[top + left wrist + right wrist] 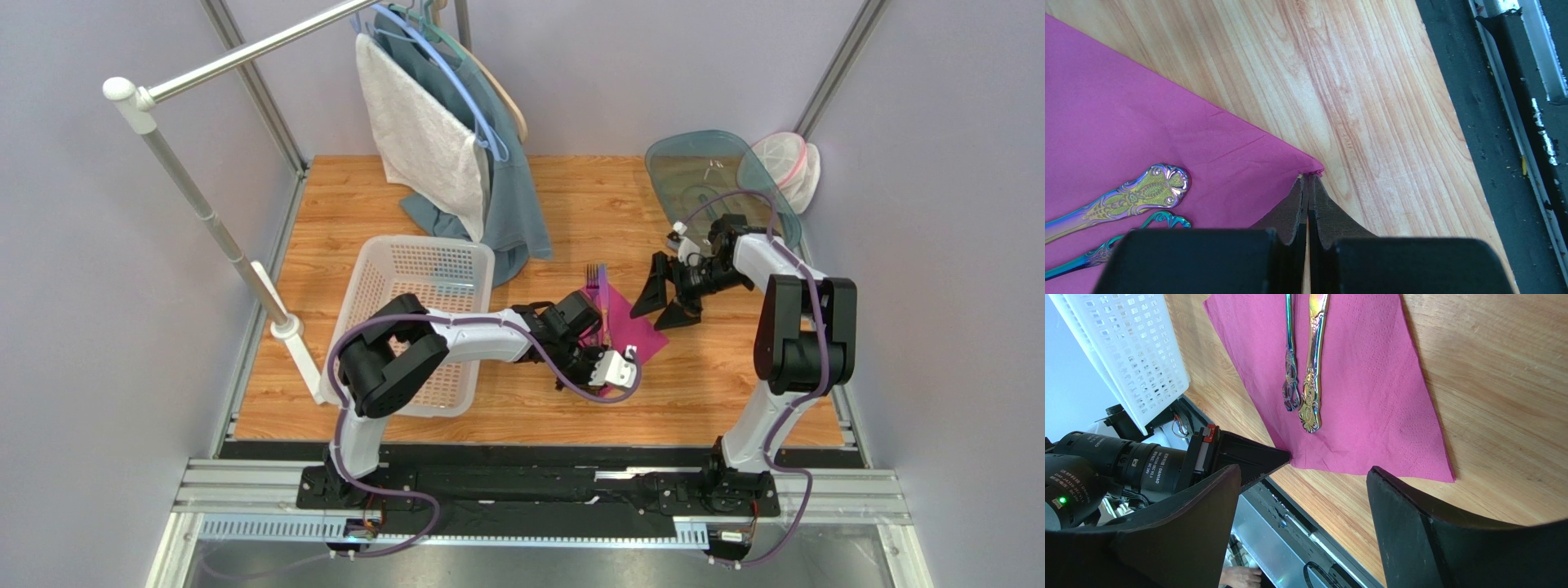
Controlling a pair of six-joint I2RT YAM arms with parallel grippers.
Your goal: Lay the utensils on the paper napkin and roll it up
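The magenta paper napkin (638, 325) lies flat on the wooden table, and it also covers the upper middle of the right wrist view (1364, 398). Two iridescent purple utensils (1301, 386) lie side by side on it, with their ornate handles (1137, 196) near its near corner. A fork's tines (596, 279) stick out past the far edge. My left gripper (1309, 179) is shut, pinching the napkin's near corner (1312, 170) at its fingertips. My right gripper (662, 304) hovers open over the napkin's right side with nothing between its jaws (1304, 473).
A white mesh basket (411, 306) stands left of the napkin, beside the left arm. A grey-white towel (423, 135) and a teal cloth (515, 208) hang from a rack at the back. A tinted lid (711, 165) and a bowl (785, 165) sit back right. The black front rail (1487, 122) lies close.
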